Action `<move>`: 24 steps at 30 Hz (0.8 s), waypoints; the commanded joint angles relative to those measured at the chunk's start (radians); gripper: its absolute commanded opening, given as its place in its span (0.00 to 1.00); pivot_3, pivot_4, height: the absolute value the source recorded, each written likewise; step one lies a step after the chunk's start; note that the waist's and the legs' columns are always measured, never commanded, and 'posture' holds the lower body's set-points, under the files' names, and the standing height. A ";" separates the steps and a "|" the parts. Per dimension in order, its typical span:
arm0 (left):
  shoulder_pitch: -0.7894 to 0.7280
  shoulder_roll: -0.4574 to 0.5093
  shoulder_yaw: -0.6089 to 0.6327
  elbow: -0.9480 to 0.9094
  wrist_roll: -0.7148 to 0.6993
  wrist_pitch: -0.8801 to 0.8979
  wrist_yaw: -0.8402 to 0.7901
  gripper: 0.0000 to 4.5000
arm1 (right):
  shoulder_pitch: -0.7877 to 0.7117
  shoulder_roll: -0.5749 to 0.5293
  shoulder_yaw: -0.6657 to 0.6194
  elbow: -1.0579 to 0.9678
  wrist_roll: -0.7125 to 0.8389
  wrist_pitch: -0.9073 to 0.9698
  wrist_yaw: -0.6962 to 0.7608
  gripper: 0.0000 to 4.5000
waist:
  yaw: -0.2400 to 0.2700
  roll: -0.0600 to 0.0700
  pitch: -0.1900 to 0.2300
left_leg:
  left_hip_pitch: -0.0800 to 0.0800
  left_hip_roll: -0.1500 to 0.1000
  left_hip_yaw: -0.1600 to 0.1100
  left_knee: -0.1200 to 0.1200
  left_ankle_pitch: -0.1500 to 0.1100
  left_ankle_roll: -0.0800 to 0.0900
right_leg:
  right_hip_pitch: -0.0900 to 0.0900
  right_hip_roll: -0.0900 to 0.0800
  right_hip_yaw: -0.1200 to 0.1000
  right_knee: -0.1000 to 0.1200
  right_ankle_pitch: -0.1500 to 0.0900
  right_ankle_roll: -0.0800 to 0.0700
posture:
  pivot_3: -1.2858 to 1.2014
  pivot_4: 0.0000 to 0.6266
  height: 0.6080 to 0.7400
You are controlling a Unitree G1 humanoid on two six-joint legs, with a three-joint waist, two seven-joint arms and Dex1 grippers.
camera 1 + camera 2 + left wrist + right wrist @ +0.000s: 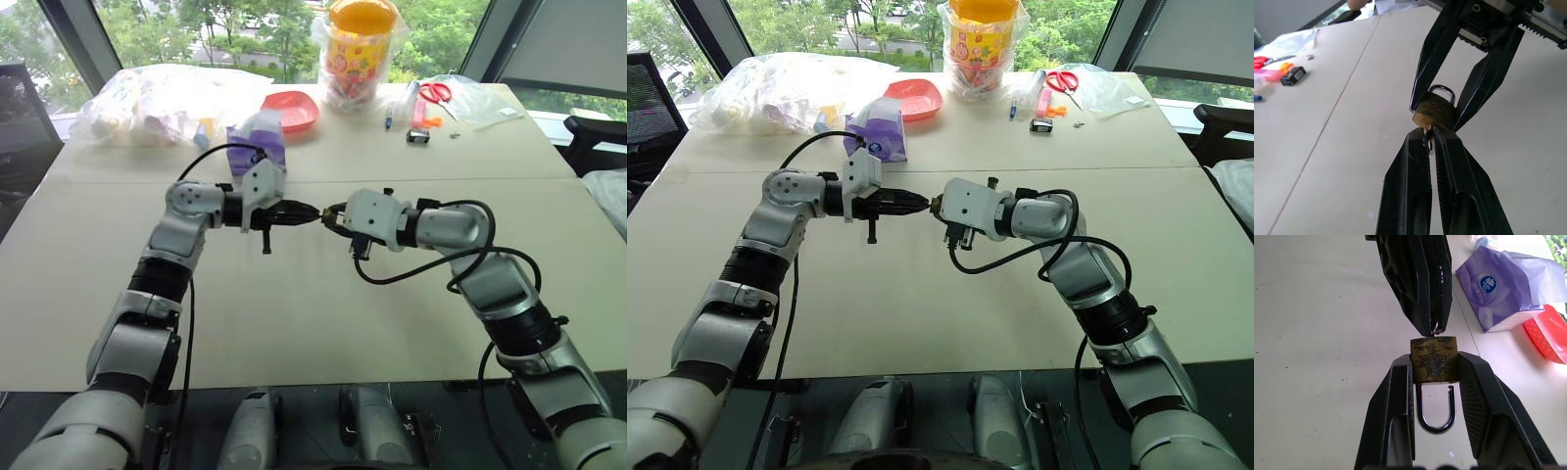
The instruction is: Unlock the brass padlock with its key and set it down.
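Left hand [312,212] and right hand [331,215] meet tip to tip above table [294,323]; purple tissue pack [257,142] behind.

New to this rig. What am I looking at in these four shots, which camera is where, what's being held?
It is a two-armed humanoid robot; each arm ends in two black fingers. Two pictures come from a stereo camera on its head, looking down over the arms. The other two come from cameras on each wrist, looking along that arm's fingers.

The right gripper is shut on the brass padlock, its silvery loop pointing back toward the wrist. The left gripper is shut on the key, which sits at the padlock's keyhole. Both are held above the table.

At the far side lie a purple tissue pack, a red dish, scissors, plastic bags and a yellow container.
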State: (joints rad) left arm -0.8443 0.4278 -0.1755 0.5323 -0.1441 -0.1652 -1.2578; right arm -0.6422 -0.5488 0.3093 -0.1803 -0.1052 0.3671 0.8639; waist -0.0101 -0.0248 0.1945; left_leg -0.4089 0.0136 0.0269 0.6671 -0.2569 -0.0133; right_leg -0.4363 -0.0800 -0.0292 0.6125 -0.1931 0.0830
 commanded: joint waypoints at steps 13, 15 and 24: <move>-0.050 0.057 0.108 -0.081 -0.332 0.841 -0.130 0.23 | -0.037 0.005 -0.011 -0.038 -0.024 -0.090 -0.032 0.15 | -0.008 0.000 0.000 | 0.000 0.001 -0.001 0.000 0.000 0.000 | -0.001 0.002 0.000 0.001 0.001 0.004 | 0.52 0.24 1.00; -0.046 0.055 0.105 -0.091 -0.315 0.828 -0.106 0.42 | -0.037 0.008 -0.012 -0.036 -0.028 -0.098 -0.036 0.15 | -0.003 0.000 0.000 | 0.000 0.001 -0.001 0.000 0.000 0.000 | -0.001 0.002 0.000 0.001 0.001 0.004 | 0.52 0.24 1.00; -0.061 0.001 0.130 -0.088 -0.330 0.839 -0.054 0.50 | -0.037 0.018 -0.011 -0.035 -0.038 -0.109 -0.037 0.15 | -0.002 0.000 0.000 | 0.000 0.000 -0.001 0.000 0.000 0.000 | 0.000 0.000 0.000 0.000 0.001 0.004 | 0.52 0.24 1.00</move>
State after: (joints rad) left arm -0.8736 0.4290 -0.0602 0.4567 -0.4686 0.6890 -1.3161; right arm -0.6566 -0.5374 0.3095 -0.1881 -0.1411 0.2768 0.8384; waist -0.0117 -0.0248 0.1946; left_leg -0.4092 0.0134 0.0256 0.6671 -0.2569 -0.0132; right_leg -0.4363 -0.0795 -0.0294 0.6130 -0.1925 0.0866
